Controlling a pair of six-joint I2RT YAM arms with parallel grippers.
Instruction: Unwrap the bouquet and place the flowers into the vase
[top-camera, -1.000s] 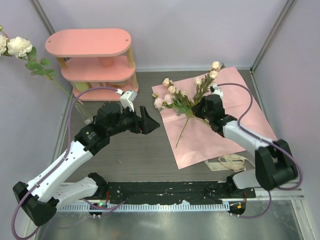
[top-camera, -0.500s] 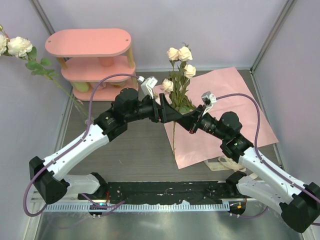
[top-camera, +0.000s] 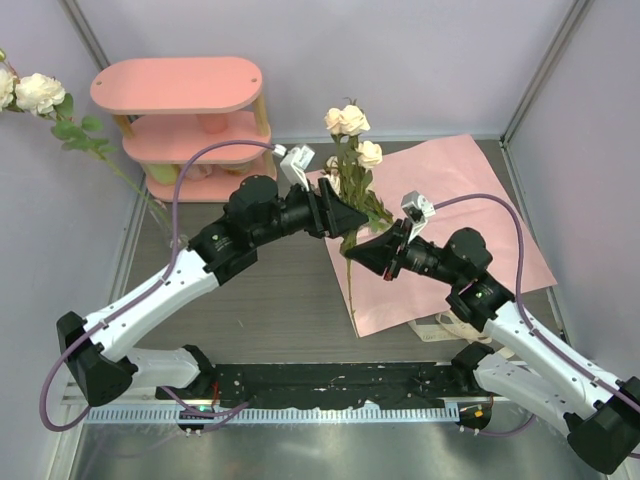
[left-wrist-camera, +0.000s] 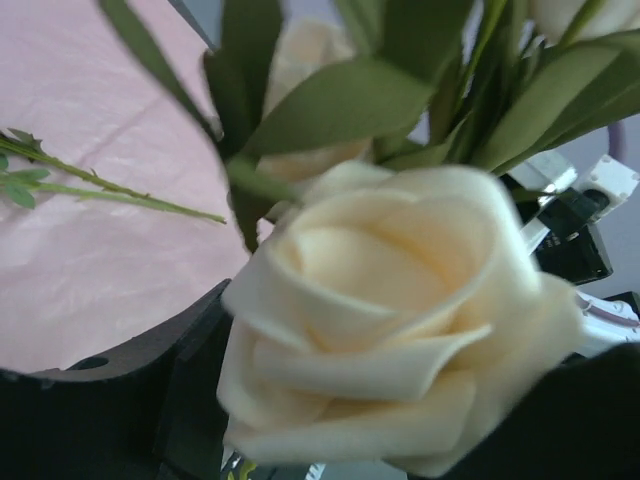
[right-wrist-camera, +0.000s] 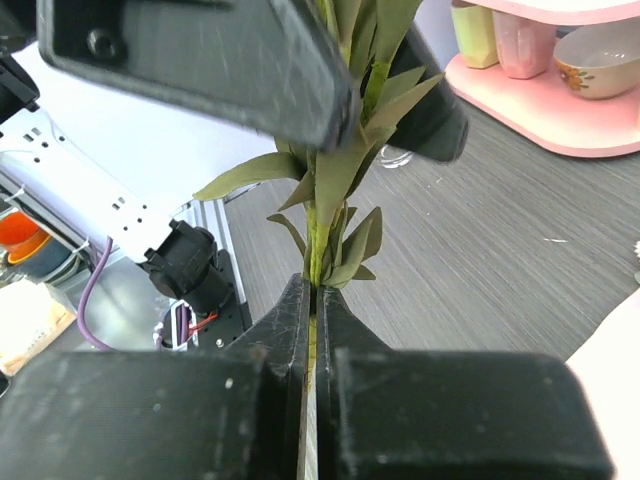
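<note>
- Lifted clear of the pink wrapping paper (top-camera: 470, 190) where they lay a second ago, the flowers (top-camera: 348, 122) now stand upright in the overhead view, above the middle of the bench (top-camera: 270, 300).
- Overhead view: the right end effector (top-camera: 368, 256) holds the stems low down. The left end effector (top-camera: 338, 215) reaches in from the left, just above it, among the leaves. A pink shelf (top-camera: 185, 85) stands at the far left.
- Left wrist view: a cream rose (left-wrist-camera: 380, 320), blurred and very close, fills the picture. A loose green sprig (left-wrist-camera: 100, 185) lies on the pink paper behind it.
- Right wrist view: the right end effector's jaws are pressed together on the green stems. Higher up, the left end effector's fingers (right-wrist-camera: 200, 50) stand apart on either side of the leafy stems. Whether they touch them cannot be told.
</note>
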